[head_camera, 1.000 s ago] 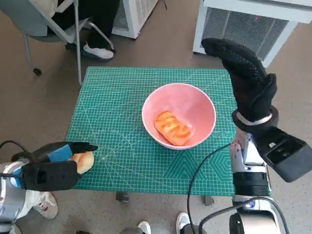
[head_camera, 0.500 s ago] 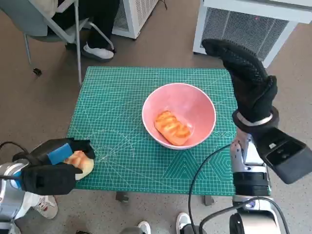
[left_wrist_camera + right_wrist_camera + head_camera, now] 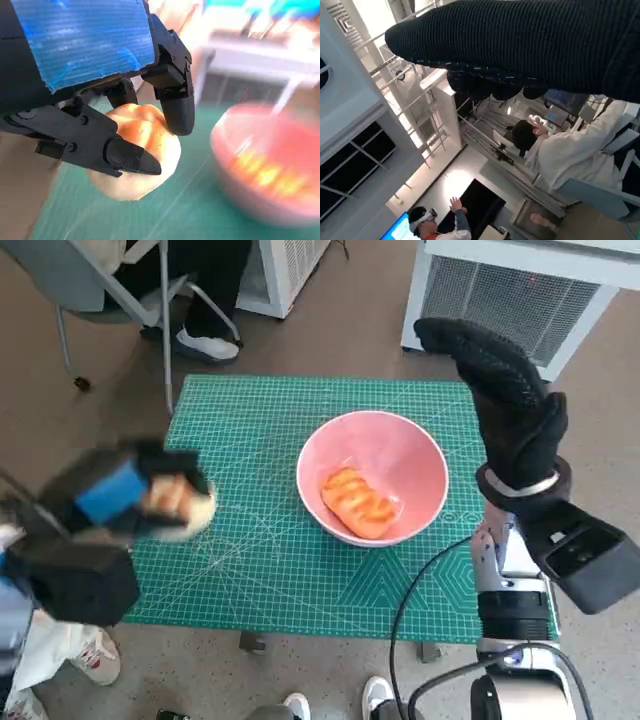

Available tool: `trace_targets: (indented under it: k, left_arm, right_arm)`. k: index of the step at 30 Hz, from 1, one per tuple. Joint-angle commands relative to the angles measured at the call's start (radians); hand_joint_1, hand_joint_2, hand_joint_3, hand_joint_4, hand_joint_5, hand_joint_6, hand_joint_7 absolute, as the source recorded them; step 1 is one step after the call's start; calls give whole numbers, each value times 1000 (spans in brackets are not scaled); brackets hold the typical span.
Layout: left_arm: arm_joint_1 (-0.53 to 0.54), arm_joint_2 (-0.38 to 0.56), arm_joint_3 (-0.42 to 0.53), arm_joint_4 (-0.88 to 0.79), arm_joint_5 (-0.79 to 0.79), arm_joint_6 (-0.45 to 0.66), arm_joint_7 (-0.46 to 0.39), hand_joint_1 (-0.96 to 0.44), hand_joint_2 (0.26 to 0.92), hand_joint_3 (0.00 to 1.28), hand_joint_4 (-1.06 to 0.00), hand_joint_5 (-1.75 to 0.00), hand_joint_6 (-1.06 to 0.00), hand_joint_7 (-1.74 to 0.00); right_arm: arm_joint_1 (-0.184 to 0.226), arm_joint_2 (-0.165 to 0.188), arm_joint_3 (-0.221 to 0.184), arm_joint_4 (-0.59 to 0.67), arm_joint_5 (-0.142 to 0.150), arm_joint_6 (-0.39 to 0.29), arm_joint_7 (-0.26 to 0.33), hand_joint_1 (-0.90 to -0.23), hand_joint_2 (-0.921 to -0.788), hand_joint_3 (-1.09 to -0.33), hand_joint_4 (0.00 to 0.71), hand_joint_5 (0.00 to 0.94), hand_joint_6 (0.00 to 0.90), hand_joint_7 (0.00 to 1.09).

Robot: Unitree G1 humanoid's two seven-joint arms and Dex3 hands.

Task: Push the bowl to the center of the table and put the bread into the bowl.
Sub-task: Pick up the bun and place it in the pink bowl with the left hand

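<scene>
In the left robot hand, a pale, golden-topped bread roll.

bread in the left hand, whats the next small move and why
Probably carry it on toward the bowl. The left hand holds the bread above the mat, short of the rim. The bowl, already holding one bread, sits about mid-table. The right hand is raised, holding nothing.
</scene>
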Motion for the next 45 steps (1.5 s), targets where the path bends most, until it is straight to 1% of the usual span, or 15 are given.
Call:
trace_targets:
  k: [1, 9, 15, 20, 25, 27, 29, 30, 31, 32, 34, 35, 38, 41, 45]
  left_arm:
    - [-119, -70, -62, -4, 15, -8, 32, 1, 920, 150, -508, -1300, -617, -1238]
    - [-339, -201, -197, 115, 87, -85, 72, 1, 920, 145, -523, -1255, -614, -1271]
    - [-504, -322, -299, 329, 135, -211, 106, 0, 920, 129, -557, -1225, -615, -1265]
    - [-575, -400, -351, 491, 182, -269, 157, 1, 920, 113, -577, -1205, -633, -1244]
    - [-615, -466, -391, 621, 209, -265, 168, 1, 920, 106, -583, -1222, -641, -1209]
    - [-620, -490, -400, 655, 212, -244, 164, 1, 921, 132, -553, -1231, -612, -1255]
    - [-623, -508, -407, 684, 215, -227, 158, 1, 921, 190, -477, -1281, -562, -1329]
    - [-624, -514, -411, 697, 218, -220, 155, -123, 921, 223, -446, -1014, -517, -1382]
    - [-627, -522, -420, 715, 222, -212, 146, -203, 921, 245, -477, -747, -489, -1415]
    - [-629, -527, -427, 727, 225, -206, 140, -184, 905, 236, -458, -618, -437, -1271]
    - [-631, -536, -439, 752, 230, -201, 126, -157, 900, 144, -395, -261, -395, -711]
    - [-631, -538, -444, 761, 231, -199, 119, -174, 906, 103, -345, -167, -380, -530]
    - [-628, -542, -456, 778, 229, -187, 90, -237, 913, 51, -223, -54, -325, -288]
    - [-623, -540, -463, 778, 224, -171, 55, -306, 918, 32, -120, -17, -264, -180]
    - [-618, -535, -461, 775, 220, -157, 36, -360, 920, 27, -56, -4, -224, -127]
  right_arm:
    - [3, 2, -2, 20, 9, 3, 17, -561, -921, -792, 228, 36, -1, 587]
    - [-4, 2, -2, 34, 2, -9, 16, -560, -921, -787, 232, 38, -1, 590]
    - [-4, 4, -2, 36, 2, -11, 13, -555, -921, -789, 234, 40, -1, 589]
    - [-2, 4, -2, 36, -5, -16, 8, -549, -921, -790, 235, 40, -1, 590]
    - [6, 3, -2, 28, -3, -16, 10, -549, -921, -793, 234, 40, -1, 589]
    - [8, 2, -2, 24, -1, -15, 11, -555, -921, -793, 233, 40, -1, 589]
    - [11, 1, -1, 19, -1, -13, 11, -560, -921, -794, 233, 39, -1, 589]
    - [12, 1, -1, 17, -1, -12, 10, -561, -921, -796, 231, 39, -1, 588]
    - [14, 1, -1, 14, -2, -12, 8, -561, -921, -798, 230, 39, -1, 588]
    - [16, 1, -1, 12, -3, -12, 7, -561, -921, -799, 230, 39, -1, 588]
    - [19, 1, -1, 6, -6, -12, 3, -561, -921, -803, 228, 39, -1, 587]
    - [20, 0, -1, 5, -8, -12, 2, -561, -921, -804, 227, 38, -1, 586]
    - [22, -2, -2, 1, -13, -14, -3, -561, -921, -807, 226, 39, -1, 585]
    - [24, -3, -4, -6, -18, -12, -10, -562, -921, -809, 225, 39, -1, 583]
    - [27, -5, -5, -20, -21, -5, -19, -563, -921, -809, 224, 40, -1, 582]
